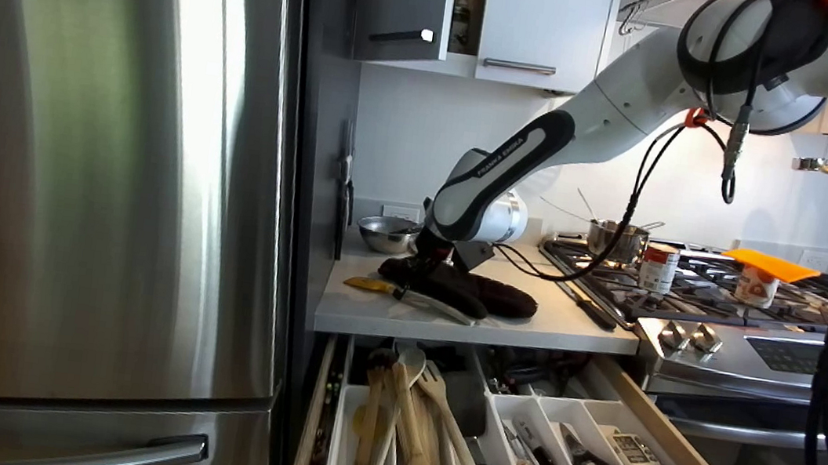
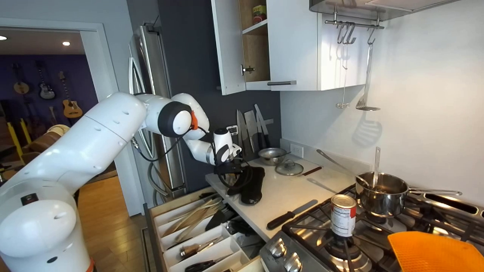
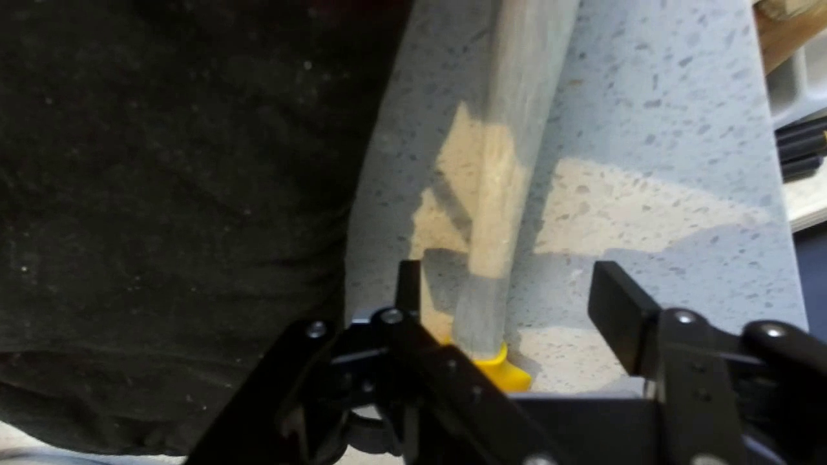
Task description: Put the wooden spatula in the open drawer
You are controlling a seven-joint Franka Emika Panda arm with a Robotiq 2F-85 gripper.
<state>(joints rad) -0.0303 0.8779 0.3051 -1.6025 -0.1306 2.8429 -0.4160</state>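
- A wrinkled dark mitt [image 3: 181,213] is laid just beside the wooden spatula [image 3: 501,194].
- Speckled countertop [image 3: 652,97] is seen underneath.
- Fingers of the gripper [image 3: 507,284] are parted astride the spatula.

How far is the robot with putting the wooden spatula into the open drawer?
Done: the drawer stands open; the claw is positioned at the wooden spatula.
In hand: the grasp; in the wrist view the jaws stand apart, one on each side of it, with visible gaps.
Left: it lies on the counter, so gripping, lifting and placing in the drawer remain.
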